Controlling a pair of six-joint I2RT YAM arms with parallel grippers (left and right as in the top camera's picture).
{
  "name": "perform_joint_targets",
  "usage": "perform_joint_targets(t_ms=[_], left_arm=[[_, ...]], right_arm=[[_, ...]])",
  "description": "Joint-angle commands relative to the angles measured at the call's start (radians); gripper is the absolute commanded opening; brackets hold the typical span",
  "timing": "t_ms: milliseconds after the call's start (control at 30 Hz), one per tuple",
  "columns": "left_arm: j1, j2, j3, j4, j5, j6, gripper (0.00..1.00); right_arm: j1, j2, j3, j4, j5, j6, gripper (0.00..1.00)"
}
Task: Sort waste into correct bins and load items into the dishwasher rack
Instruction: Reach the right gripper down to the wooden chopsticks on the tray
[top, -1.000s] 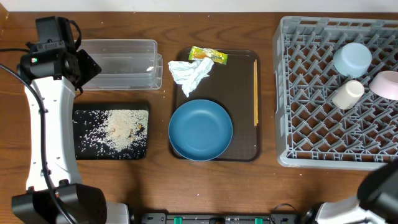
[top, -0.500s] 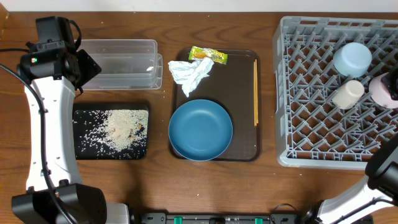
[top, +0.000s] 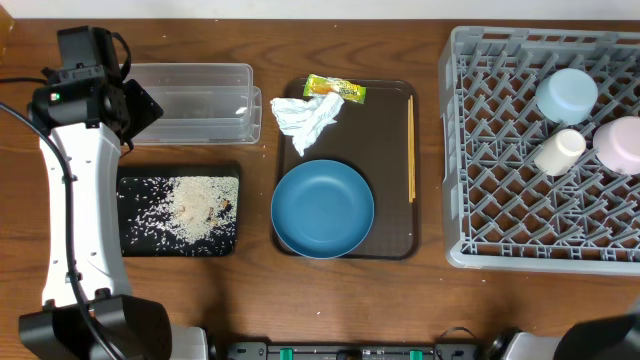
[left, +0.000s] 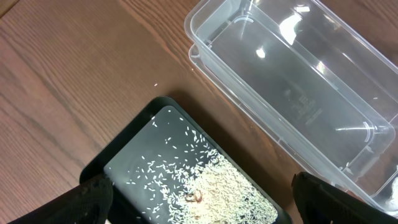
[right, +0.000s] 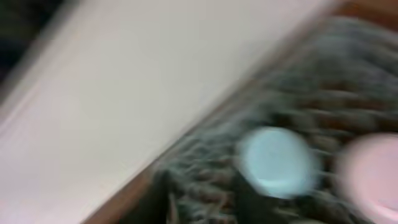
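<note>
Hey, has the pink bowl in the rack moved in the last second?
Yes, slightly. Judged against the cream cup, the pink bowl now sits a little nearer the front edge of the dishwasher rack in the overhead view.

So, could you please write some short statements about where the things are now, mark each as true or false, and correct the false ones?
1. The dark-blue dish lies on the brown tray. True.
2. The napkin is inside the clear tub. False: it lies on the brown tray, beside the snack wrapper; the tub looks empty.
3. The rice crumbs lie in the black tray. True.
4. The chopsticks stand in the grey rack. False: they lie along the brown tray's right edge.
5. The rack holds the light-blue bowl, the cream cup and the pink bowl. True.
</note>
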Motion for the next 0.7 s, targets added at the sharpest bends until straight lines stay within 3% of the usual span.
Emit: perform_joint_targets(t_ms=[0,67,233,467,533,667], left_arm=[[0.005,-0.002,0.012,-0.004,-0.005,-0.006,0.95],[0.004,-0.002,0.012,-0.004,-0.005,-0.006,0.95],[0.004,-0.002,0.012,-0.004,-0.005,-0.006,0.95],[0.005,-0.002,0.012,-0.004,-0.005,-0.006,0.95],[0.004,-0.002,0.012,-0.004,-0.005,-0.006,0.95],[0.004,-0.002,0.012,-0.004,-0.005,-0.006,0.95]], right_arm=[[0.135,-0.016,0.002,0.000,-0.203,-0.048,0.54],[0.222,-0.015,0.002,-0.006,-0.196,-0.123,0.59],[0.449,0.023,0.065,-0.141,0.073,-0.182,0.54],[0.671,0.238,0.441,-0.575,0.264,-0.351,0.64],[0.721,0.313,0.535,-0.686,0.322,-0.360,0.70],[0.807,0.415,0.583,-0.745,0.322,-0.379,0.94]])
